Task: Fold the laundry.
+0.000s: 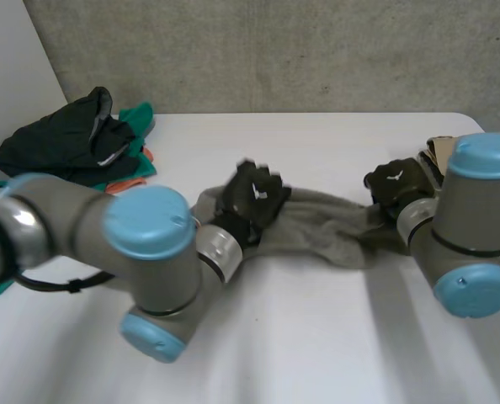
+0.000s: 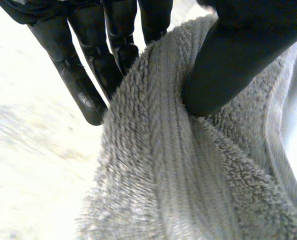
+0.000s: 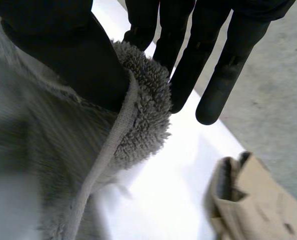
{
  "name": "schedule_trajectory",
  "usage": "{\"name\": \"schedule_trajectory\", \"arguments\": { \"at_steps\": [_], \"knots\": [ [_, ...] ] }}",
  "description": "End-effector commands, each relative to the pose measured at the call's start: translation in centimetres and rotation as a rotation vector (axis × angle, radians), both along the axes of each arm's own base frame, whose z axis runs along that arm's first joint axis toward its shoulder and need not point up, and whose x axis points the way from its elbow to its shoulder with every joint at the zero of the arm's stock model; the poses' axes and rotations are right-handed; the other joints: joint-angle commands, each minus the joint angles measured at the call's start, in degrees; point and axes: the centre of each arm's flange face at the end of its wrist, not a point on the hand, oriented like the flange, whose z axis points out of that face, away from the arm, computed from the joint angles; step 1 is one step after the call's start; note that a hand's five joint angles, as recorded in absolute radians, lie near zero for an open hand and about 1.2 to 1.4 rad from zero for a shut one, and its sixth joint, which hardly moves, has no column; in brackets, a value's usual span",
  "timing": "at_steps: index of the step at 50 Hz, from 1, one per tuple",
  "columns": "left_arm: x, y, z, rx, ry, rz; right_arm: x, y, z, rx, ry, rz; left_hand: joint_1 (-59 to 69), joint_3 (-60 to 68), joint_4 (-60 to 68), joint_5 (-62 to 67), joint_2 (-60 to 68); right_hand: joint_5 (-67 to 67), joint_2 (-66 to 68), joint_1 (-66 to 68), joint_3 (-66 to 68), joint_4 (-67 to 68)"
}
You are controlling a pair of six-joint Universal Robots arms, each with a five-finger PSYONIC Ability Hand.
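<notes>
**Grey towel strung between 2 black hands at mid-table**

Seen from the head view, the grey towel point(image 1: 326, 227) lies across the middle of the white table point(image 1: 317, 337). Its long axis runs side to side, 1 end pointing toward the left arm and the other toward the right arm. It is bunched lengthwise into a narrow band rather than spread flat. The left hand point(image 1: 254, 198) sits over 1 end and the right hand point(image 1: 397, 187) over the other. From up there you can't make out how either one grips.

The wrist views settle that. In the left wrist view the thumb presses onto a ribbed band of the towel, and the straight fingers point(image 2: 83, 85) reach along the cloth's other side. The towel is pinched between them. In the right wrist view the thumb sits on the towel's hemmed edge, by a fluffy corner, with straight fingers point(image 3: 213, 75) beyond it. That edge is likewise caught between thumb and fingers.

The head view also takes in a pile of clothes point(image 1: 73, 139), dark green, teal and orange, at the table's far left corner, well apart from the towel. A beige cloth point(image 3: 258, 200) lies on the table near the right hand's fingertips. In the head view it peeks out just behind the right arm's blue cap.
</notes>
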Motion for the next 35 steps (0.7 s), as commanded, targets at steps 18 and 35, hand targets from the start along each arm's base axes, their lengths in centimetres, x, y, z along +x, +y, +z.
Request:
{"name": "schedule_trajectory", "arguments": {
  "at_steps": [18, 35],
  "knots": [
    [13.7, -3.8, 7.0, 0.407, 0.325, 0.160, -4.1, 1.2, 8.3, -0.101, 0.313, 0.032, 17.33, 12.57, 11.53, 15.10, 11.85, 12.18, 13.70, 17.13, 12.11, 11.42],
    [8.6, -15.9, 14.0, -0.150, 0.417, 0.192, -0.7, -7.7, 16.1, -0.642, 0.045, -0.127, 17.33, 12.57, 11.53, 15.10, 11.85, 12.18, 13.70, 17.13, 12.11, 11.42]
  ]
}}
